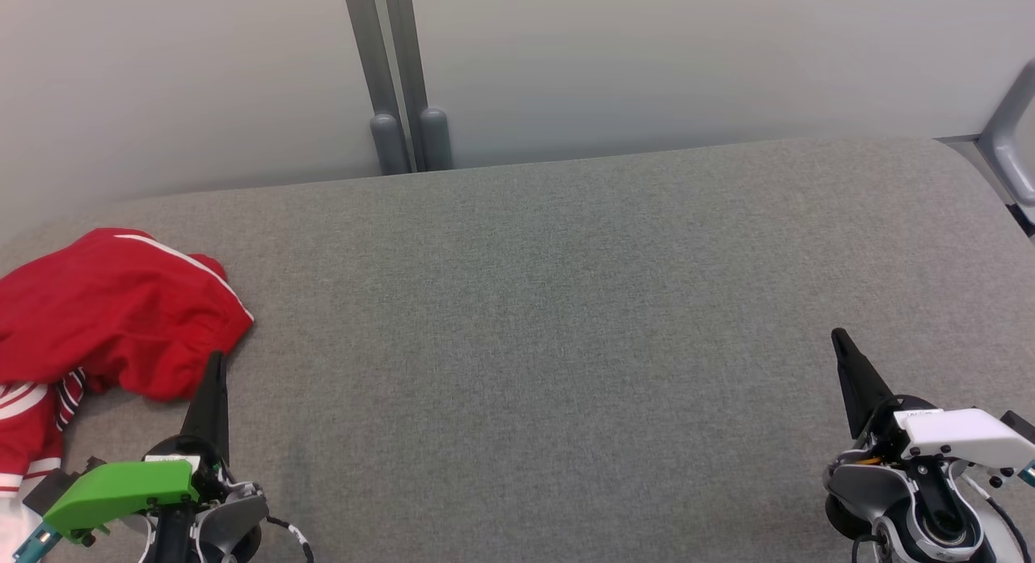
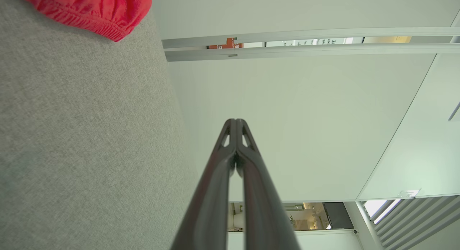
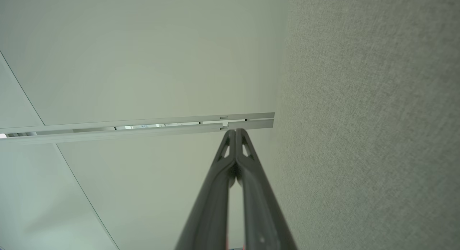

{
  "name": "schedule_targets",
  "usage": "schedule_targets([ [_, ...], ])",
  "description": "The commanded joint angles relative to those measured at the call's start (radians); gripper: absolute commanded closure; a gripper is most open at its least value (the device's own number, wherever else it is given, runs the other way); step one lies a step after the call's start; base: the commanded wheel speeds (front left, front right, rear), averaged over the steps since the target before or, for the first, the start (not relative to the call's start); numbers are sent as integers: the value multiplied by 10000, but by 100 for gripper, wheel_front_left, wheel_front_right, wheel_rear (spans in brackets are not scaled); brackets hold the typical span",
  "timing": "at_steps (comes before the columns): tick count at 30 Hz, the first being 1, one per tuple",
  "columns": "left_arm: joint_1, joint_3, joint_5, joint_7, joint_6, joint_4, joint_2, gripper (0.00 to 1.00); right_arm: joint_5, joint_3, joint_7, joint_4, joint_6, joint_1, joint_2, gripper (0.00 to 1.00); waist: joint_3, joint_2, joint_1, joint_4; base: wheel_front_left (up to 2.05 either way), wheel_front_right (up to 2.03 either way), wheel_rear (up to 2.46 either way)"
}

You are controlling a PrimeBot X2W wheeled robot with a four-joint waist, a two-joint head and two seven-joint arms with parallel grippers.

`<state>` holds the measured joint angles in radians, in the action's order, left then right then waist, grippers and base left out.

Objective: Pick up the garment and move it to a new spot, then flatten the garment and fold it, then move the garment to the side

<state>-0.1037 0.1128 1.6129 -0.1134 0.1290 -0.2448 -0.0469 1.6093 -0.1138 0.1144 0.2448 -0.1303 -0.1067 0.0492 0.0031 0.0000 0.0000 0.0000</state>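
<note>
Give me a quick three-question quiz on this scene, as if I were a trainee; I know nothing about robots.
1. True or false: the left gripper is clamped on the red garment.
2. Where on the grey surface does the garment lie? A) at the robot's far left B) in the middle C) at the far right
3. Fill in: the right gripper is ____ (open or shut).
Key: 1 false, it is shut on nothing; 2 A; 3 shut.
</note>
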Motion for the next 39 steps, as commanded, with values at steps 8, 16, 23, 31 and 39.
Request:
schedule_targets([
  [8, -140, 25, -6, -37, 52, -8, -77, 100, 74, -5, 18, 8, -9, -61, 10, 100, 0, 0, 0, 0, 0, 0, 0],
  [16, -140, 25, -6, -37, 52, -8, -77, 100, 74, -5, 18, 8, -9, -61, 10, 100, 0, 0, 0, 0, 0, 0, 0],
  [23, -140, 25, -7, -37, 53, -8, -77, 100, 74, -5, 18, 8, -9, -61, 10, 100, 0, 0, 0, 0, 0, 0, 0],
  [31, -140, 25, -7, -37, 53, -7, -77, 100, 74, -5, 18, 8, -9, -61, 10, 100, 0, 0, 0, 0, 0, 0, 0],
  [39, -140, 25, -7, -37, 53, -7, -77, 100, 74, -5, 18, 8, -9, -61, 10, 100, 0, 0, 0, 0, 0, 0, 0],
])
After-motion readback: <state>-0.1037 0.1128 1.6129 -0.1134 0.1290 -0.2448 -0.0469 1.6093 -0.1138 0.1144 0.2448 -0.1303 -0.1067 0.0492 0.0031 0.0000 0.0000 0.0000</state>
